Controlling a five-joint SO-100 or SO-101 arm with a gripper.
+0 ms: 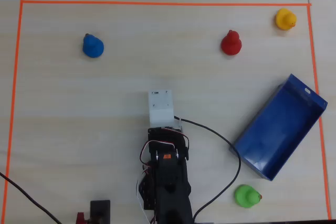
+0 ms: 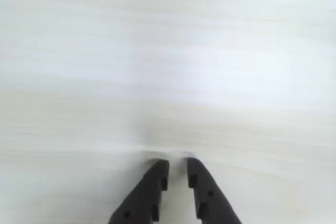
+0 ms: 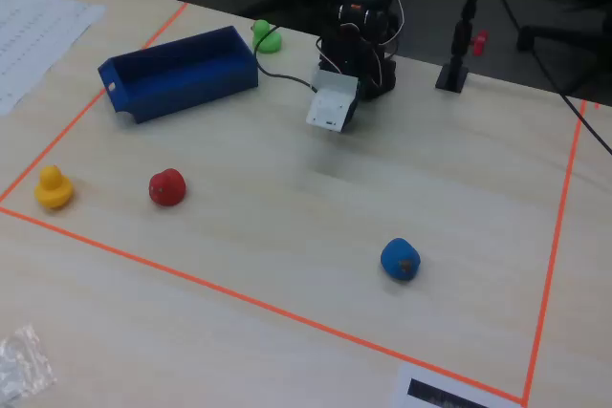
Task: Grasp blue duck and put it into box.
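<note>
The blue duck (image 1: pixel 93 46) sits on the pale table at the upper left in the overhead view and at the near right in the fixed view (image 3: pixel 400 260). The dark-blue box (image 1: pixel 283 129) lies tilted at the right, open and empty; in the fixed view it is at the far left (image 3: pixel 182 74). My gripper (image 2: pixel 178 165) points down at bare table in the wrist view. Its black fingers (image 2: pixel 155 187) stand almost together with nothing between them. In the overhead view a white wrist housing (image 1: pixel 160 107) hides the jaws, well to the lower right of the duck.
A red duck (image 1: pixel 230 43) and a yellow duck (image 1: pixel 285 19) sit at the upper right. A green duck (image 1: pixel 246 195) sits just below the box. Orange tape (image 1: pixel 157 3) frames the work area. A black cable (image 1: pixel 231 150) loops beside the arm.
</note>
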